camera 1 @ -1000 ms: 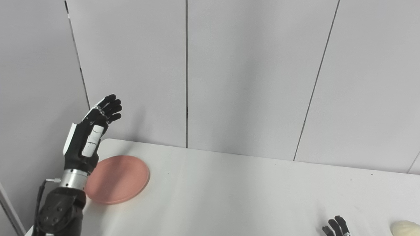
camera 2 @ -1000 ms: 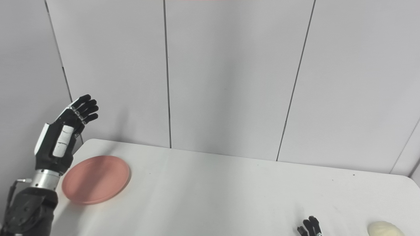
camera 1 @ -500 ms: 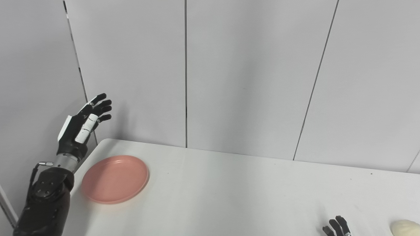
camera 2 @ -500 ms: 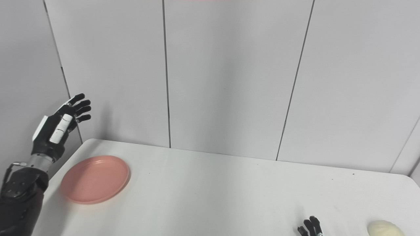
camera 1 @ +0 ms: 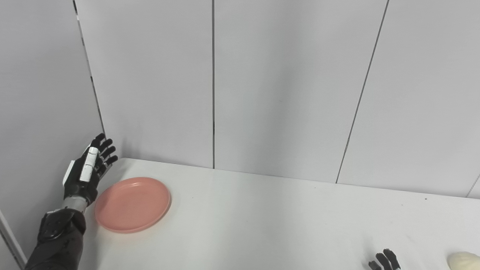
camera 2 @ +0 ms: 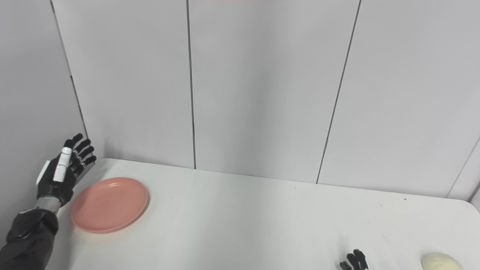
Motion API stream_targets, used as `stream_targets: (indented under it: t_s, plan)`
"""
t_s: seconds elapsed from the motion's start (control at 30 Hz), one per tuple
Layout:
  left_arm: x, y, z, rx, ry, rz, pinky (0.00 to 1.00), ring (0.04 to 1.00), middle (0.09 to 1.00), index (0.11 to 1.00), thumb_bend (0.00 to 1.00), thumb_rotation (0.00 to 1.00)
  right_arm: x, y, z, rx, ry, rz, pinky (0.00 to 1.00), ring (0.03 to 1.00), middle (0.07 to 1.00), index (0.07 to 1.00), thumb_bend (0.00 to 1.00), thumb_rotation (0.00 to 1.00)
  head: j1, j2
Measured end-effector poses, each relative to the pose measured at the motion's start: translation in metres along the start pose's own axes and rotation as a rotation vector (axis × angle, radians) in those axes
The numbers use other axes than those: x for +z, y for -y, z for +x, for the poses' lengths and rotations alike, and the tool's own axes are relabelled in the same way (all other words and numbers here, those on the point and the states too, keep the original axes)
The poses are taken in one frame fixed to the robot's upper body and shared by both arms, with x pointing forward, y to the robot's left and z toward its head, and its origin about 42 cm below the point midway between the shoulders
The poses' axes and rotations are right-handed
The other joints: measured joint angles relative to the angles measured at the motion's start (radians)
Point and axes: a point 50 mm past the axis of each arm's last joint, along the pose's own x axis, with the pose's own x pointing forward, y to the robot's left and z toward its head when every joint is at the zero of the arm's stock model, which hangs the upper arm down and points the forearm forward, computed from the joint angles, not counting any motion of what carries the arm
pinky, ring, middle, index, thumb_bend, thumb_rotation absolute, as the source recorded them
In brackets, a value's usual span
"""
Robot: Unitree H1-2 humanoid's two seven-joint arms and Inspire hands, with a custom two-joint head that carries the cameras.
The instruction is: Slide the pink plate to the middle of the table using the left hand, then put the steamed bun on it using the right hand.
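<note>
White table (camera 2: 262, 217) corner shows beyond steamed bun (camera 2: 439, 261) rightward.

A plate (camera 1: 132, 204) lies on the table (camera 1: 262, 221) near its far left corner, just right of the left hand (camera 1: 85, 174), which is raised beside the table's left edge. The steamed bun (camera 2: 440, 261) sits at the near right, just right of the right hand (camera 2: 354, 261). A panelled wall (camera 1: 281, 82) stands behind the table.
</note>
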Motion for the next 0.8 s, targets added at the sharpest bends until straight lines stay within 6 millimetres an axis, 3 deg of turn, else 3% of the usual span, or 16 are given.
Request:
stream_targets:
  t_s: [0.27, 0.47, 0.63, 0.8]
  plan:
    - [-0.008, -0.005, -0.004, 0.023, -0.042, 0.04, 0.81, 0.866, 0.873, 0.894, 0.77, 0.76, 0.0, 0.003, -0.002, 0.0, -0.01, 0.005, 0.99, 0.955, 0.979, 0.976, 0.71, 0.8, 0.003, 0.008]
    - [-0.006, -0.022, -0.006, 0.065, -0.06, 0.083, 0.82, 0.863, 0.85, 0.887, 0.81, 0.77, 0.002, 0.009, -0.004, -0.003, -0.017, -0.011, 0.99, 0.956, 0.982, 0.978, 0.71, 0.8, 0.002, 0.008]
    - [-0.006, -0.03, -0.01, 0.084, -0.065, 0.085, 0.81, 0.845, 0.853, 0.898, 0.75, 0.77, 0.002, 0.01, -0.005, -0.003, -0.02, -0.014, 0.99, 0.954, 0.983, 0.978, 0.7, 0.8, 0.0, 0.006]
    - [-0.011, -0.036, -0.013, 0.096, -0.088, 0.086, 0.8, 0.842, 0.84, 0.884, 0.76, 0.77, 0.002, 0.01, -0.005, -0.002, -0.02, -0.013, 0.99, 0.954, 0.984, 0.979, 0.72, 0.8, -0.002, 0.006]
